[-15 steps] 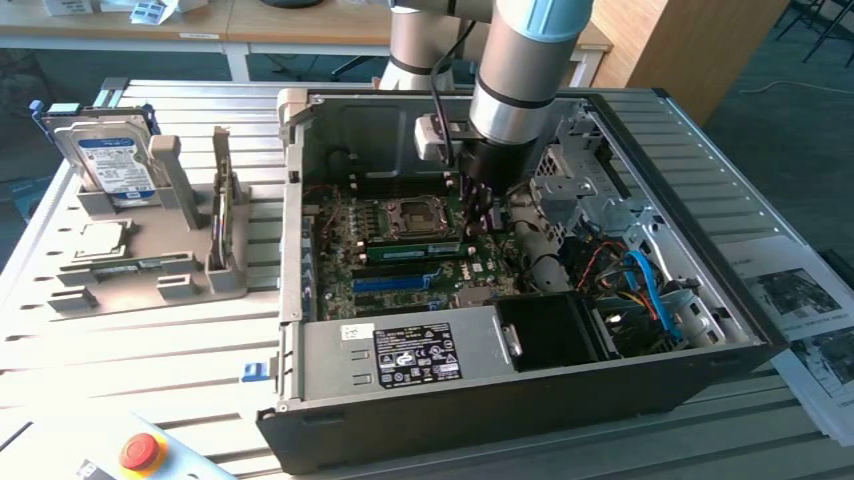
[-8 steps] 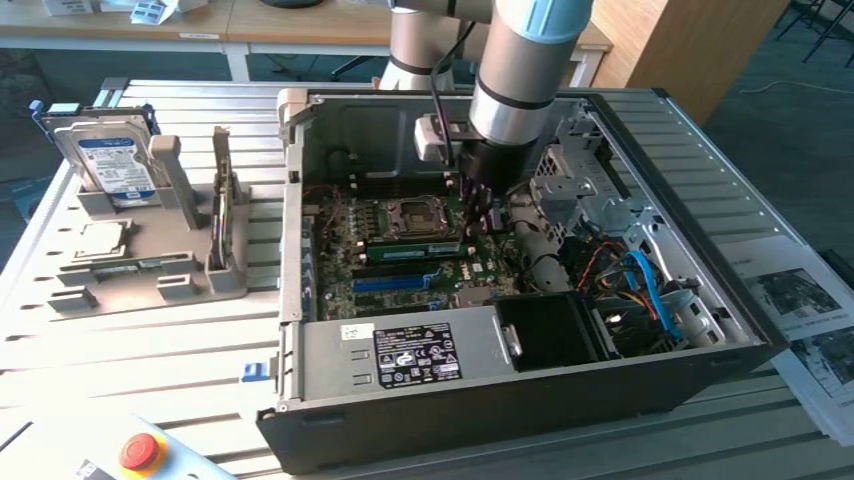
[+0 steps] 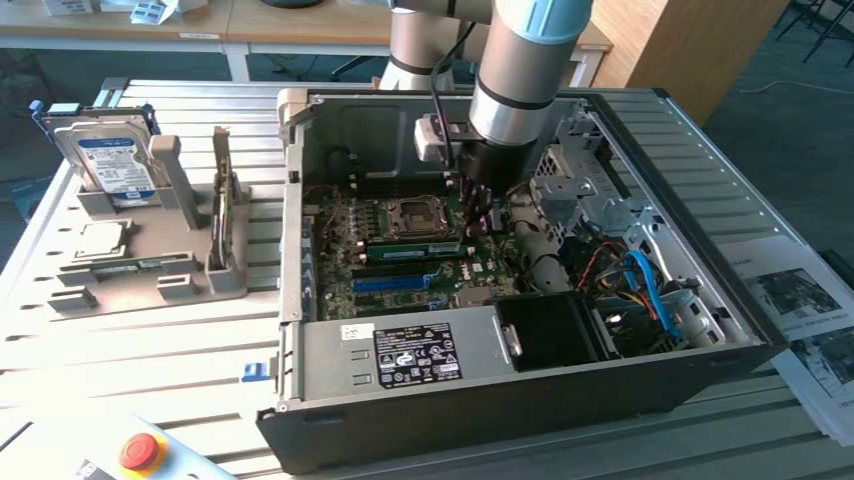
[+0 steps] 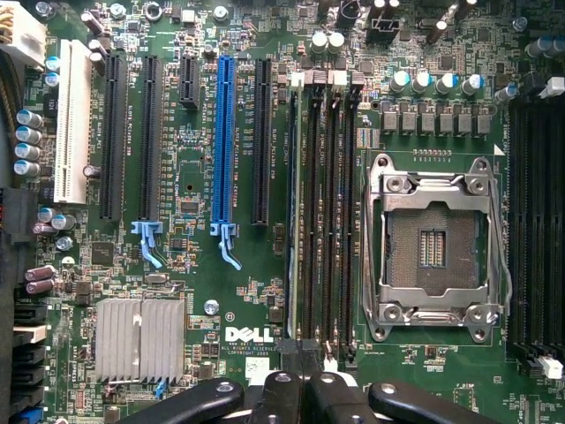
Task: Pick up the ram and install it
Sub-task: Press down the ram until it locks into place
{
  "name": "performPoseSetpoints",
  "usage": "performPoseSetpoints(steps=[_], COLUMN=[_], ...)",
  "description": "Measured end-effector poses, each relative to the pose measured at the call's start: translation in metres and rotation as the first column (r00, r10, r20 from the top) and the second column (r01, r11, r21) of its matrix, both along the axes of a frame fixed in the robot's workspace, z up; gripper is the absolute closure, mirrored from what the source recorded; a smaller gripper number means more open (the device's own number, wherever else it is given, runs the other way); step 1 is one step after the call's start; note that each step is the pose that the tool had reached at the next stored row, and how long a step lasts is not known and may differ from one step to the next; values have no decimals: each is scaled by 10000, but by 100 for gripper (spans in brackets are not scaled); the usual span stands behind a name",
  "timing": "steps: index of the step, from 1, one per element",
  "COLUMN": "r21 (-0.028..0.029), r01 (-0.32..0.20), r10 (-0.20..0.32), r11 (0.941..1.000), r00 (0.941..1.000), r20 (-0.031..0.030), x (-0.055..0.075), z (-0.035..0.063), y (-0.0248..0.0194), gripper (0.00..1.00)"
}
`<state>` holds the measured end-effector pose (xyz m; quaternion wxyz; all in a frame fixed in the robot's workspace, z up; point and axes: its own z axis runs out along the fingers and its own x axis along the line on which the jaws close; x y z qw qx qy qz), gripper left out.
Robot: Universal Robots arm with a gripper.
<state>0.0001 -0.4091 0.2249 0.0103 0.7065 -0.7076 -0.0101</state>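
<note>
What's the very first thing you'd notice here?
The big open computer case lying on the slatted table, with the robot's gripper reaching down into it over the green motherboard. Close up, the bright blue slot and the shiny empty processor socket stand out.

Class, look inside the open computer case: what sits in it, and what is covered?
Inside the computer case: motherboard, empty CPU socket, blue slot, power supply. The arm covers part of the board.

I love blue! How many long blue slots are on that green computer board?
1. The blue slot runs along the motherboard, between black slots. More could be hidden past the picture's edges.
</note>
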Motion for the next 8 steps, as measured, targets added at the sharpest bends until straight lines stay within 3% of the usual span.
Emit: performPoseSetpoints(steps=[8], r21=[0], r01=[0], r10=[0], r11=[10000], r00=[10000], r20=[0], x=[0], z=[-6], y=[0], gripper=[89])
